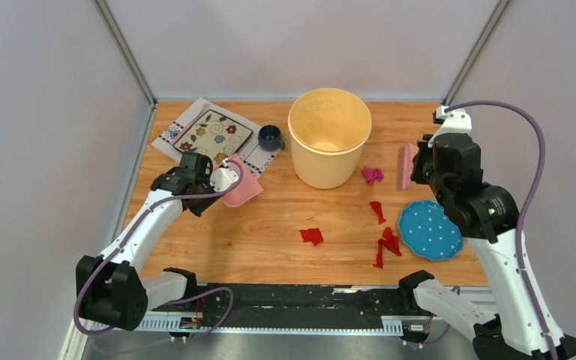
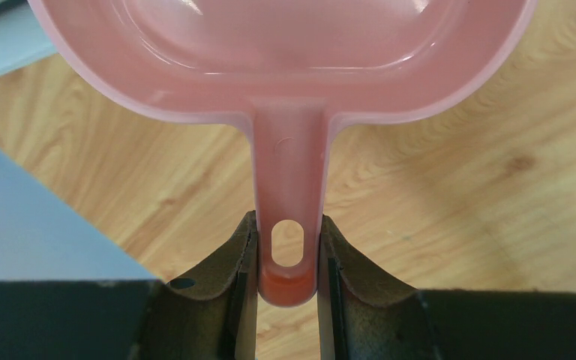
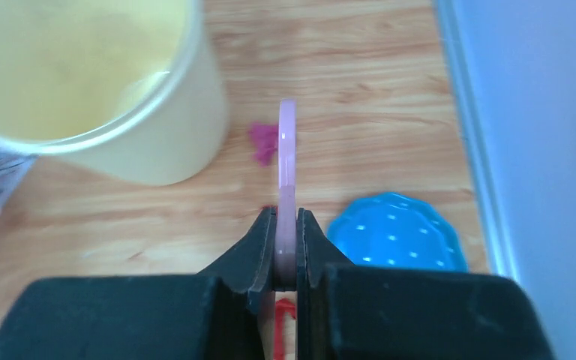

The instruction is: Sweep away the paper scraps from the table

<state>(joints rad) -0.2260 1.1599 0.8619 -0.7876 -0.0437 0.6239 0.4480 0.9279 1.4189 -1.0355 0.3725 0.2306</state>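
Wood-grain table [image 1: 270,225], grey walls [image 1: 45,112], paper scraps [image 1: 311,235]; left tool [image 2: 288,259] tight on dustpan [image 2: 285,60], right tool [image 3: 286,247] on apparent brush [image 3: 288,150].

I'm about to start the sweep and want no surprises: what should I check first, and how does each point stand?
1. Left gripper shut on dustpan handle: ok.
2. Right gripper shut on brush: ok.
3. Dustpan beside the paper scraps: not ok, it hangs well left of them.
4. Brush bristles touching the table: cannot tell.
5. Table free of scraps: not ok.
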